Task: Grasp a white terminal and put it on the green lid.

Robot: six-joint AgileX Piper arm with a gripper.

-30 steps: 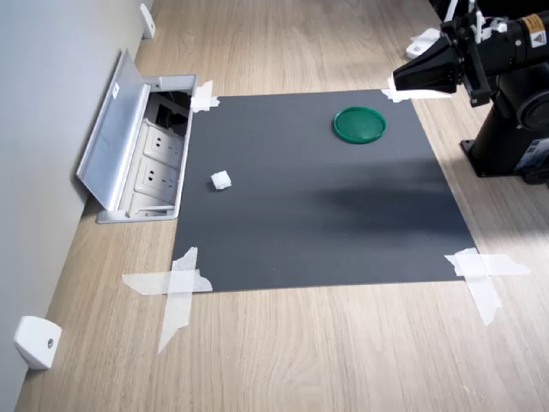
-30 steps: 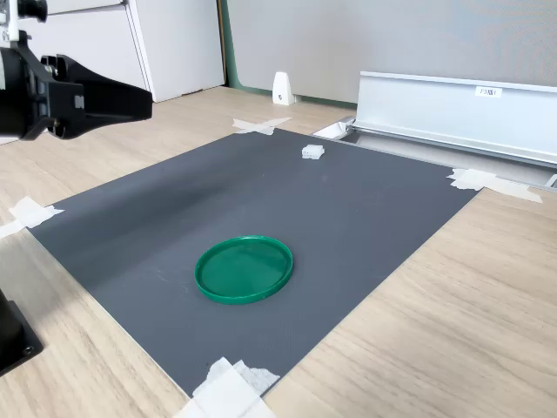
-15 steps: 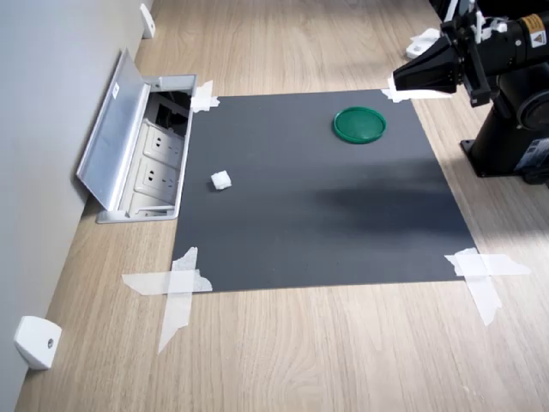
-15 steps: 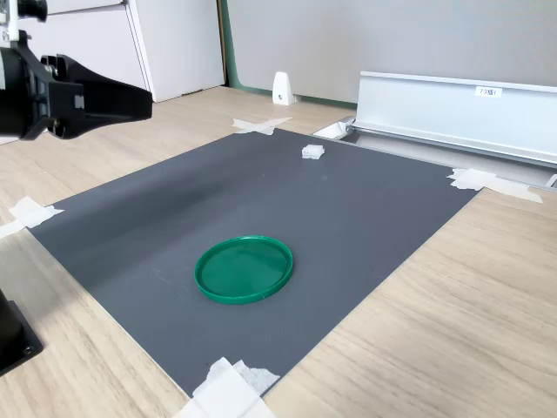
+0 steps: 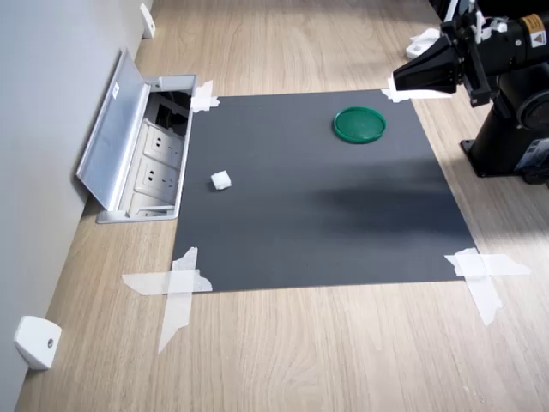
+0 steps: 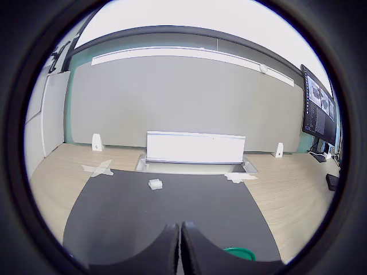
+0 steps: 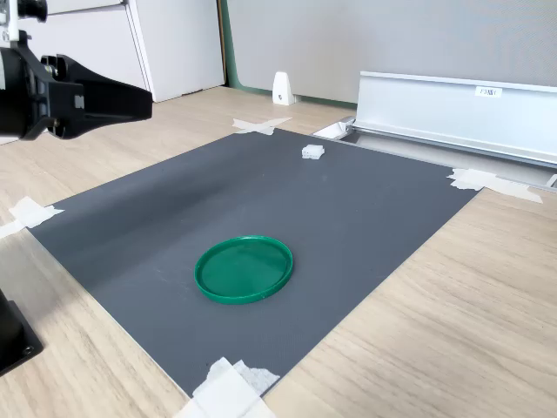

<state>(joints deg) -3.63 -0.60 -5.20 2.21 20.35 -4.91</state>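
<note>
- The white terminal (image 5: 221,179) lies untouched on the dark mat (image 5: 326,223), near the open socket box (image 5: 141,154) and well apart from the green lid (image 5: 359,124).
- The lid is bare, so nothing has been delivered.
- The gripper (image 5: 396,81) hangs above the mat's edge beside the lid, jaws pressed together, holding nothing.
- The reach, grasp, carry and placing all appear left to do.

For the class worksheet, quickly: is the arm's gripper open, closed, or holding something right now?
Gripper: closed, fingers pressed together, holding nothing. It is raised, well short of the tiny white cube-shaped plastic terminal.
</note>
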